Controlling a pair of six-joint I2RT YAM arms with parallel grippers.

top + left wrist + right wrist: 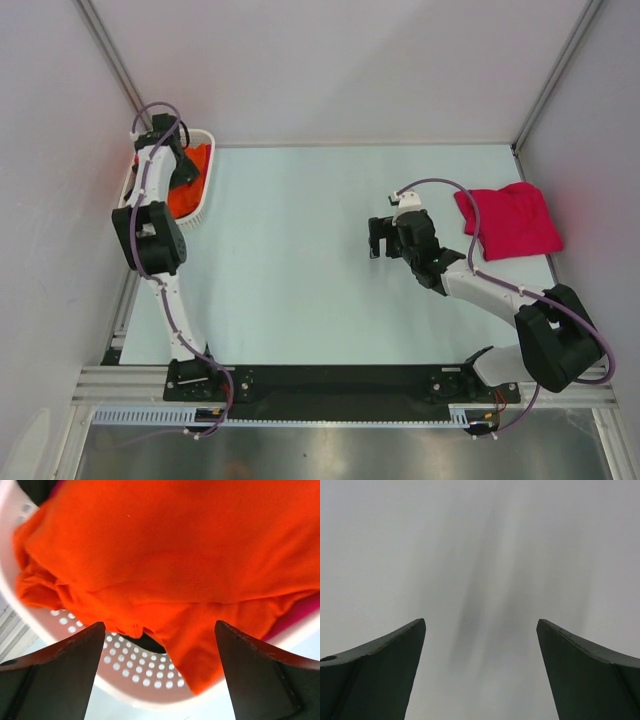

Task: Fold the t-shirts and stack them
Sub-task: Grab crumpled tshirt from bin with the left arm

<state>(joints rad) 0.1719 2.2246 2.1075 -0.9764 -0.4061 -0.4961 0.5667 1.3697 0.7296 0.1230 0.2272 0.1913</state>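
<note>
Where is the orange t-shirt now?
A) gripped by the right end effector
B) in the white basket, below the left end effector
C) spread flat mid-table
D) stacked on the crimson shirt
B: the orange t-shirt lies bunched in the white basket beneath the open left end effector.

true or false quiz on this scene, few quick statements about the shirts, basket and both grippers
1. The orange t-shirt lies in the white basket. True.
2. The left gripper is shut on the orange t-shirt. False: its jaws stand wide open over the shirt and hold nothing.
3. A crimson-pink t-shirt lies on the table, outside the basket. True.
4. The right gripper holds the crimson-pink t-shirt. False: it is open and empty over bare table, apart from that shirt.
</note>
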